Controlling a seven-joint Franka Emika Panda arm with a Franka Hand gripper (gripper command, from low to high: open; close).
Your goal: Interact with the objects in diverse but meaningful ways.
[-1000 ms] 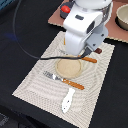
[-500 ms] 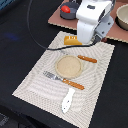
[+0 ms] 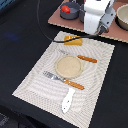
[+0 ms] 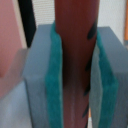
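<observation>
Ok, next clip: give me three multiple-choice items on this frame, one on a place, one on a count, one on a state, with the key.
1. Where does the tan round plate lie?
A. on the striped placemat
B. on the brown board
C. inside a pot

2. How many orange-handled utensils lie beside the plate?
A. none
B. two
C. five

3. What is the gripper doing?
A. hanging open and empty
B. shut on the brown sausage
C. shut on the plate

Key: 1 A, the plate sits mid-placemat in the exterior view; 2 B, a fork and a knife flank it; 3 B, the wrist view shows the green pads pressed against the sausage.
</observation>
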